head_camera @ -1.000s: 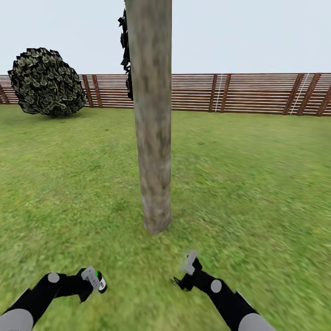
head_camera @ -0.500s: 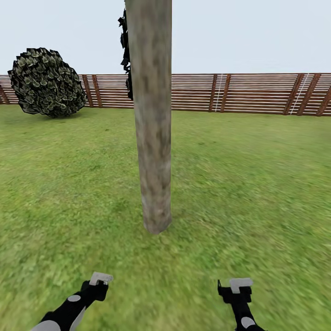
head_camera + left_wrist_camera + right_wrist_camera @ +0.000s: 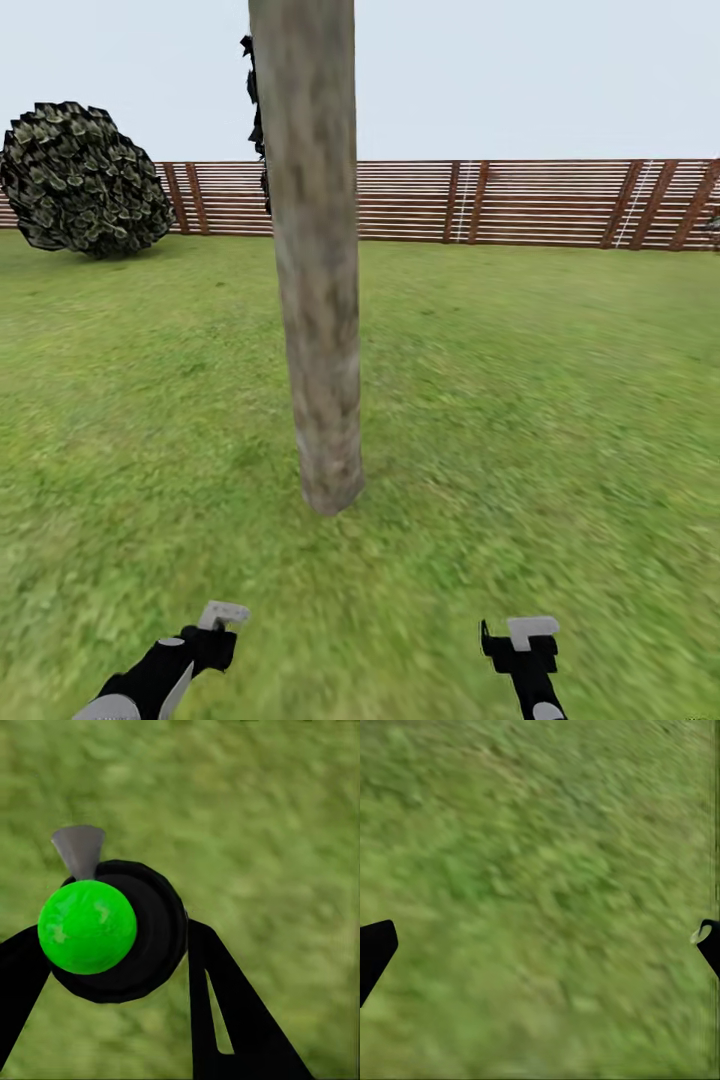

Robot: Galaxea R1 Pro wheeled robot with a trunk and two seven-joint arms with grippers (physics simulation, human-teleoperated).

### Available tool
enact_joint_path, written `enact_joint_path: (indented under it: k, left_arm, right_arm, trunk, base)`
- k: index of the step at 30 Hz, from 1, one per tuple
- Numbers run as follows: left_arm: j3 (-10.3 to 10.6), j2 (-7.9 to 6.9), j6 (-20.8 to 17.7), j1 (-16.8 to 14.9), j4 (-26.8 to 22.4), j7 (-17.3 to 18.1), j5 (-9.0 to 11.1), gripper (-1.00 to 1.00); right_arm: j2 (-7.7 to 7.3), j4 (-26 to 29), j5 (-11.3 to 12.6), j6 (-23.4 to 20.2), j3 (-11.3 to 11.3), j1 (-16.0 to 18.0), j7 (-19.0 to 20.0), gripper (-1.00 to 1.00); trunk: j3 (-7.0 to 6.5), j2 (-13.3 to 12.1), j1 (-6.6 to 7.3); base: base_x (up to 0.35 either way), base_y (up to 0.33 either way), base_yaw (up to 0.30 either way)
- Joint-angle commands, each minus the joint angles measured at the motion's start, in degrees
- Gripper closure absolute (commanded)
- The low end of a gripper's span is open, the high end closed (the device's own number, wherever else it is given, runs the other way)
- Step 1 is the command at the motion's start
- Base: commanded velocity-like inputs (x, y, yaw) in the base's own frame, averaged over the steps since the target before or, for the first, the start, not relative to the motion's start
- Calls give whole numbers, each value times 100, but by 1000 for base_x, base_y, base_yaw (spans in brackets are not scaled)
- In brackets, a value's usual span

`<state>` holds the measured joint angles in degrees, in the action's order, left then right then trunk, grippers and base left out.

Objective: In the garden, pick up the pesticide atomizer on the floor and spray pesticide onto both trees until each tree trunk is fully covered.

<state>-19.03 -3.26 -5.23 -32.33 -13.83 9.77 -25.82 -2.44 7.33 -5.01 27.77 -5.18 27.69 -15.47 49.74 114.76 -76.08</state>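
A thick mottled tree trunk [image 3: 318, 260] rises from the grass floor [image 3: 520, 400] straight ahead, with a slatted wooden fence [image 3: 520, 203] and a round bush [image 3: 82, 180] behind. The left end effector [image 3: 112, 945] is clamped on the pesticide atomizer [image 3: 112, 934], a black body with a green cap and grey nozzle. The right end effector [image 3: 540, 945] hangs over grass, fingers spread wide apart.

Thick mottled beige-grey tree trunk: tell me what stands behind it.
Behind the trunk, black foliage pokes out on one side, backed by the brown slat fence. The rest of that plant is covered.
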Motion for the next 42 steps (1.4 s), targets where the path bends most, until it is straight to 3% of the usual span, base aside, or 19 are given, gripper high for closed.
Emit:
enact_joint_path:
  k: [1,8,15,16,25,36,40,42]
  left_arm:
    - [-1,1,-59,0,-59,-4,8,100]
    - [5,145,-226,-22,-221,-8,9,100]
    - [-35,159,-247,-31,-233,-10,23,100]
    - [-22,324,-241,-45,-234,-19,16,100]
    - [-21,318,-244,-45,-226,-19,16,100]
    - [-20,325,-219,-45,-231,-20,18,100]
    - [-1,444,-243,-81,-367,-21,17,100]
    - [6,547,-313,-87,-699,-19,10,100]
  right_arm:
    - [-6,-5,0,0,2,0,0,-100]
    - [9,-68,-7,0,-2,-13,16,-100]
    - [45,-220,-2,0,-4,-18,18,-100]
    - [33,-232,-17,0,-7,-18,2,-100]
    - [49,-344,-17,0,-10,-27,21,-100]
    - [48,-346,-17,0,-10,-27,21,-100]
    - [42,-346,-15,0,-10,-27,18,-100]
    - [42,-346,-11,0,-10,-27,18,-100]
  trunk:
    - [0,0,0]
    - [0,0,0]
    - [0,0,0]
    - [0,0,0]
    - [0,0,0]
    - [0,0,0]
    - [0,0,0]
    - [0,0,0]
  base:
    - [279,-120,-283]
    - [297,-144,-237]
    - [333,-33,-25]
    - [-38,0,0]
    - [-5,0,-17]
    - [110,0,-270]
    - [-248,0,-283]
    - [-51,0,-86]
